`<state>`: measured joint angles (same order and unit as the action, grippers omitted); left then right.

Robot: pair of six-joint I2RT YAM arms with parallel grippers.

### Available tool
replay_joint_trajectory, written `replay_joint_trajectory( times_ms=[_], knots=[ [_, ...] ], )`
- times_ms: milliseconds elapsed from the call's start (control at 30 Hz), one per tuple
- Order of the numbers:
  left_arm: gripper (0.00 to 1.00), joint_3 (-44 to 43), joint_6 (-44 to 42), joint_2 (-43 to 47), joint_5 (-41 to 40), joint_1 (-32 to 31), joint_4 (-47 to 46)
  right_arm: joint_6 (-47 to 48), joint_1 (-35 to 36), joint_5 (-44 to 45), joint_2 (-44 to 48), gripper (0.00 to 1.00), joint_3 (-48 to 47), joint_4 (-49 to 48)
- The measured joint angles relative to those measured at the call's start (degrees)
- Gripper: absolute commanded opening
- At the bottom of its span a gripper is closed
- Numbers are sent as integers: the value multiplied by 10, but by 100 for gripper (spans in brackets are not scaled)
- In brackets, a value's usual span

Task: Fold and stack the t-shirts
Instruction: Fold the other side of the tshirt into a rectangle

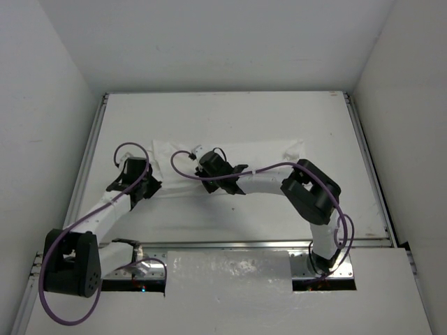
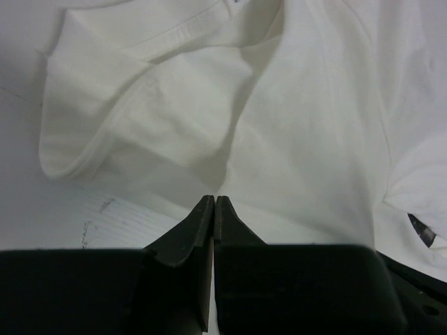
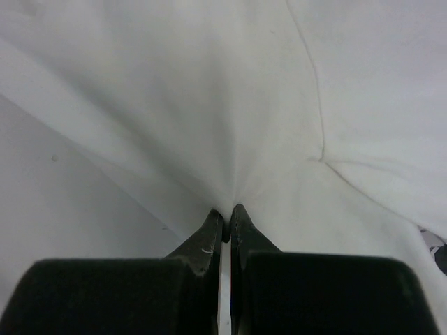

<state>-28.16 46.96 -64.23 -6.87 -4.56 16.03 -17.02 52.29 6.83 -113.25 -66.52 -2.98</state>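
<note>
While the white t-shirt (image 1: 265, 153) lies limp mid-frame on the tabletop (image 1: 209, 112), left gripper (image 2: 214, 201) is shut and empty and right gripper (image 3: 227, 209) clamps its lower edge; it looks soft, light and floppy, so hems or corners seem the best holds.

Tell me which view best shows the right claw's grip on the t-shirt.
Right wrist: the t-shirt puckers into the shut right claw. Top external shows that claw small, from above; left wrist shows a sleeve and much of the t-shirt's body.

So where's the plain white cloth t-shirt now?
In the top view the white cloth t-shirt lies across the middle of the table, left gripper shut and empty over its left part, right gripper pinching near its middle.
</note>
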Motion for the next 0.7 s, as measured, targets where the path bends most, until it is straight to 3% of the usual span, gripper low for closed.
replay_joint_trajectory(
  times_ms=[500, 700],
  knots=[
    [0, 3, 1, 33, 14, -8, 4, -14, 1, -2, 23, 0, 7, 13],
    [0, -33, 1, 93, 9, -8, 33, -18, 4, -9, 50, 0, 7, 21]
  ],
)
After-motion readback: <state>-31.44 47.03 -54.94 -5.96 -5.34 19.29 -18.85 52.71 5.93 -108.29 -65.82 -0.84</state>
